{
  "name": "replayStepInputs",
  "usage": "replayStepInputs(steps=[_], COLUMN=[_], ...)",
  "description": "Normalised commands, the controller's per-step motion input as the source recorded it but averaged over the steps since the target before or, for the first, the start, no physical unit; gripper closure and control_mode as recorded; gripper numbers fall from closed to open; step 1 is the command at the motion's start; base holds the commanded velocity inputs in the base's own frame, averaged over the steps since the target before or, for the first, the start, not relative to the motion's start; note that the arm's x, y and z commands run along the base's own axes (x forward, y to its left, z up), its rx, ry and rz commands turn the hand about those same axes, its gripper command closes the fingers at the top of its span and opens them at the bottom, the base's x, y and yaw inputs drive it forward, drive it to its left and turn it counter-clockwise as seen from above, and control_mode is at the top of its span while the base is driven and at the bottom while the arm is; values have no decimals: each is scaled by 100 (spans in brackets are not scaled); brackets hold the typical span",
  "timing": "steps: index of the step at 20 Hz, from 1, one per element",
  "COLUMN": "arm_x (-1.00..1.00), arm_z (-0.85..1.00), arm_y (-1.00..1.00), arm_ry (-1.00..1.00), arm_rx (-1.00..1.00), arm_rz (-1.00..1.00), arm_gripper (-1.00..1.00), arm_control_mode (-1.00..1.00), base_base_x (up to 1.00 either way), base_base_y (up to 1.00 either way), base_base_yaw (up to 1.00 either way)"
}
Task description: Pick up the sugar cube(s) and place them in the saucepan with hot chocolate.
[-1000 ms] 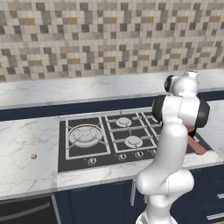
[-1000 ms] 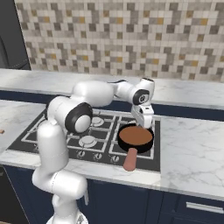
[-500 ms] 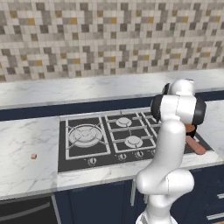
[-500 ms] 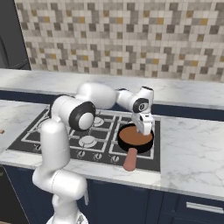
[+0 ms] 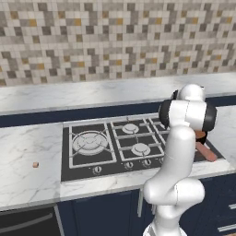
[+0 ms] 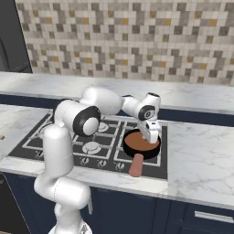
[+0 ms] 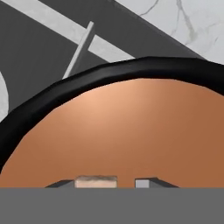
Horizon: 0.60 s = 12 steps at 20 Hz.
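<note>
Claw (image 6: 151,135) lowered, possibly releasing cube (image 7: 96,181), round saucepan (image 6: 142,143)

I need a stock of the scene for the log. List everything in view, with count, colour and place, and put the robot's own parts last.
saucepan with hot chocolate: one, black with brown liquid and a reddish-pink handle, on the front right burner of the stove.
sugar cubes: two, light tan. One lies on the counter left of the stove; one sits between the fingertips, just over the liquid.
stove: one, black with grey grates and front knobs, set in the counter.
counter: one, white marble, over dark blue cabinets.
wall tiles: beige, grey and orange mosaic behind the counter.
arm: one, white with dark joints, reaching over the stove.
hand: one, low over the saucepan, jaws slightly apart beside the cube.
</note>
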Motion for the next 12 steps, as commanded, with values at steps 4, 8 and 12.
replayStepInputs(steps=[4,8,12], arm_x=[0,-14,-47], arm_z=[0,0,25], arm_y=[0,0,0], arm_ry=[1,0,0], arm_rx=[0,0,0], arm_rz=[0,0,0], arm_gripper=[-100,-100,-100], arm_control_mode=[-100,-100,-100], base_base_x=[0,0,0], base_base_y=[0,0,0], base_base_yaw=[0,0,0])
